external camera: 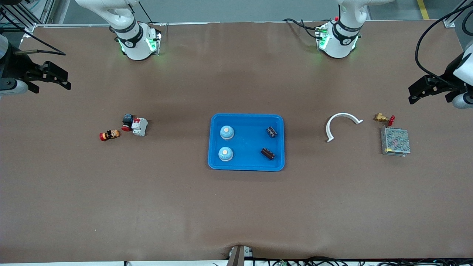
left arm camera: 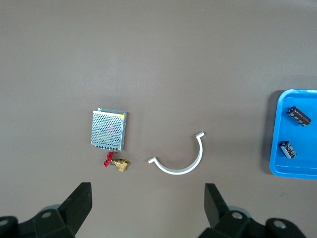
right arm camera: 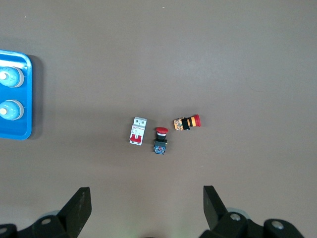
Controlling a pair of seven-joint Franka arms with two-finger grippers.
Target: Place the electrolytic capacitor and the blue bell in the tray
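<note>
The blue tray (external camera: pixel 246 167) lies mid-table. In it are two blue bells (external camera: pixel 227 132) (external camera: pixel 225 153) on the side toward the right arm and two dark electrolytic capacitors (external camera: pixel 272 131) (external camera: pixel 267 153) on the side toward the left arm. The left wrist view shows the tray's edge (left arm camera: pixel 276 148) with both capacitors (left arm camera: pixel 298 115) (left arm camera: pixel 289 149). The right wrist view shows its edge (right arm camera: pixel 26 99) with both bells (right arm camera: pixel 10 78) (right arm camera: pixel 10 110). My left gripper (external camera: pixel 411 94) (left arm camera: pixel 148 203) hangs open and empty over the left arm's end of the table. My right gripper (external camera: pixel 68 82) (right arm camera: pixel 147 206) hangs open and empty over the right arm's end.
Toward the left arm's end lie a white curved strip (external camera: pixel 342 123), a brass valve with a red handle (external camera: pixel 382 118) and a metal mesh box (external camera: pixel 395 141). Toward the right arm's end sit a red push-button (external camera: pixel 127 122), a white breaker (external camera: pixel 139 126) and a red-orange button (external camera: pixel 109 135).
</note>
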